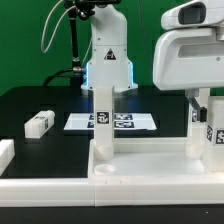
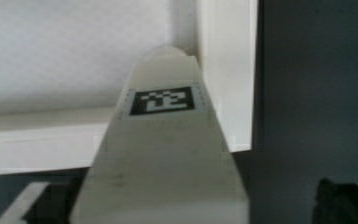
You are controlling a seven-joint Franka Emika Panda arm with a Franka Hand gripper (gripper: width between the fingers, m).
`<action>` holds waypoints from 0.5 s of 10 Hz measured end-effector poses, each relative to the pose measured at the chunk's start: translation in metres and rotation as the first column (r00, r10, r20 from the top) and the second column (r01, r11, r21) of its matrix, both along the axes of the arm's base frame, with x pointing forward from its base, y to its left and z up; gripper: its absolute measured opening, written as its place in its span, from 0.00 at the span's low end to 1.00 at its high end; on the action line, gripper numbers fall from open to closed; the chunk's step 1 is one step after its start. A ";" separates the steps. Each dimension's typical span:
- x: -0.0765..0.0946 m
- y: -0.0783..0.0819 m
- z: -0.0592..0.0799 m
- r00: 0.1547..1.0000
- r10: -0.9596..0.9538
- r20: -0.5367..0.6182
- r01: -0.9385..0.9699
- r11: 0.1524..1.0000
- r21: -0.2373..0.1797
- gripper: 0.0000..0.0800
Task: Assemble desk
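Note:
The white rimmed tabletop (image 1: 140, 165) lies at the front. One leg (image 1: 105, 118) stands upright on it, its tag facing the camera. A second tagged leg (image 1: 208, 130) stands at the tabletop's corner on the exterior view's right. My gripper (image 1: 203, 112) hangs over its top. In the wrist view this leg (image 2: 163, 130) runs out from between my fingers (image 2: 346, 203) toward the tabletop's rimmed corner (image 2: 229, 60). A dark gap shows between the leg and one finger, so the jaws stand apart around it. A loose leg (image 1: 40, 123) lies on the black table at the exterior view's left.
The marker board (image 1: 125, 122) lies flat behind the tabletop, in front of the robot base (image 1: 108, 60). Another white part (image 1: 5, 155) sits at the exterior view's left edge. A green wall stands behind.

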State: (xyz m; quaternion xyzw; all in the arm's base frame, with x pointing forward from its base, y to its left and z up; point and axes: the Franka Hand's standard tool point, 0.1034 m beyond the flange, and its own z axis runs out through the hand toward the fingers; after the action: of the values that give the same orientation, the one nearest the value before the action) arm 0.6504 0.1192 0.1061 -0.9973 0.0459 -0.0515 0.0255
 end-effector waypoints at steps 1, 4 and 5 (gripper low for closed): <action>0.000 0.000 0.000 1.000 -0.007 0.000 0.007 1.000 0.001 0.63; 0.000 -0.006 -0.001 0.975 -0.223 -0.013 0.223 0.975 0.016 0.38; 0.000 -0.008 -0.001 0.931 -0.365 -0.022 0.366 0.930 0.025 0.37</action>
State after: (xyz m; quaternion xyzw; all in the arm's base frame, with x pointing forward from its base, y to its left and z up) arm 0.6506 0.1109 0.1046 -0.9712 0.2316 -0.0465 0.0295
